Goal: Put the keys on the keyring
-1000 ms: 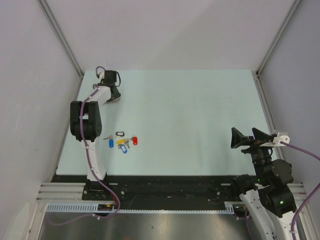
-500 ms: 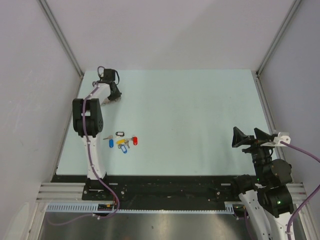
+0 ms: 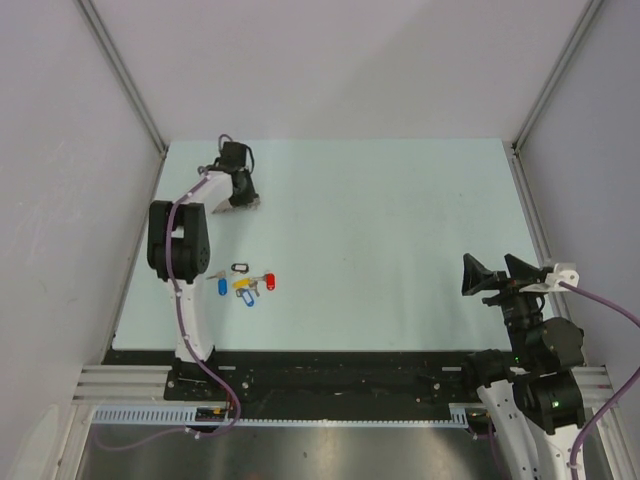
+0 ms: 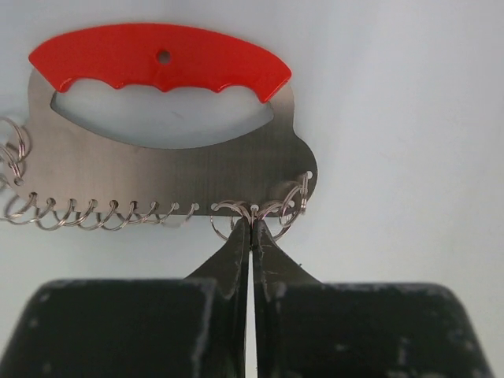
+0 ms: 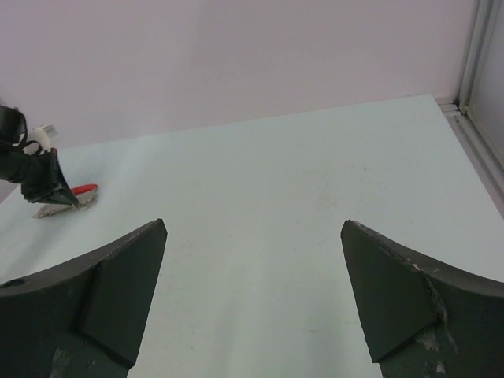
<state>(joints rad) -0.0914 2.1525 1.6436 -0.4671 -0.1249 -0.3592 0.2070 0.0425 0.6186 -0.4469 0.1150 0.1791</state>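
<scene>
Pale lilac walls close in a light green table, with the keyring lying near its far left corner.

From its base at the near edge, almost straight towards the camera from the keyring, the left arm reaches out to it. The right arm sits folded far to the keyring's right and well nearer the camera.

The right gripper hangs there with its jaws spread wide and nothing between them; in its wrist view the keyring shows small at far left.

The left gripper is pressed shut at the keyring's wire-lined edge, and seems to pinch one of the small split rings there, though the fine wire is hard to make out between the tips.

The keyring is a flat steel plate with a red grip along the edge farthest from the left gripper.

The keys, with blue, black, yellow and red heads, lie in a loose cluster well apart from the keyring, towards the arm bases.
</scene>
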